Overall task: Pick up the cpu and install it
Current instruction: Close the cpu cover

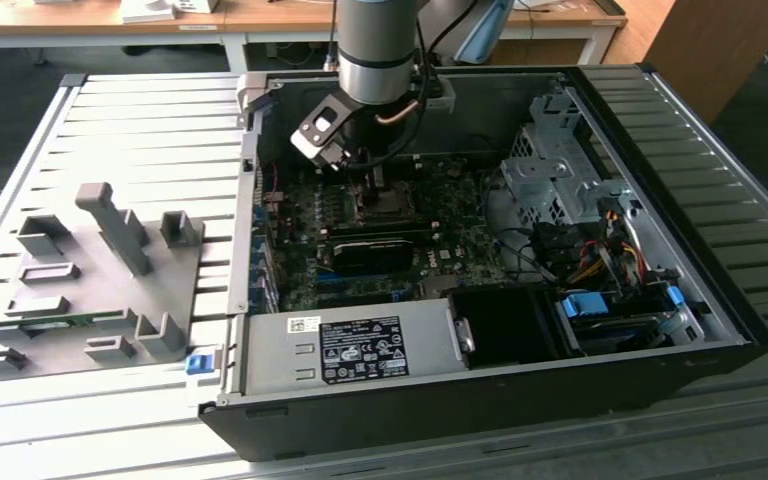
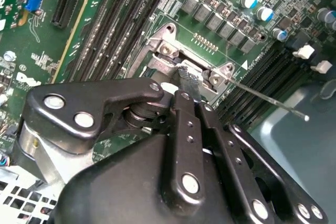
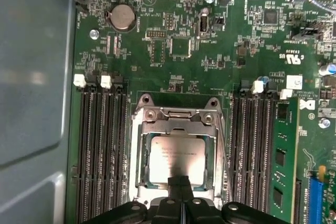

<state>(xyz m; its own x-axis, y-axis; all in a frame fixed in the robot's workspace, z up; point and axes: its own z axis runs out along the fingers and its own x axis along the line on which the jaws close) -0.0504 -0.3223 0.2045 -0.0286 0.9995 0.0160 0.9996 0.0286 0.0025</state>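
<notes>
status: we read this as the tail of the install step, not the pick. the cpu [image 3: 176,156] lay flat and square in the socket [image 3: 137,153] on the board [image 3: 184,51], silver top up. that put it inside the open case [image 1: 491,410], well apart from the grey tray [image 1: 184,290].

the gripper [image 3: 179,184] hung low over the cpu's edge. in both wrist views its fingers [image 2: 184,124] sat pressed together, no gap, nothing between them, so it had hold of nothing. we couldn't tell whether the tip touched the cpu's top or sat just above it.

the clamp frame [image 3: 176,115] looked open around the cpu. the lever [image 2: 268,99] stuck out free of the socket, so the cpu looked unclamped. one memory strip [image 3: 283,156] stood in a slot beside the socket, clear of the gripper.

our call on any further move: it needed a straight lift off the cpu with no sideways drag, since only its own weight held it in place. it also needed room around the raised lever so the fingers didn't catch it.
</notes>
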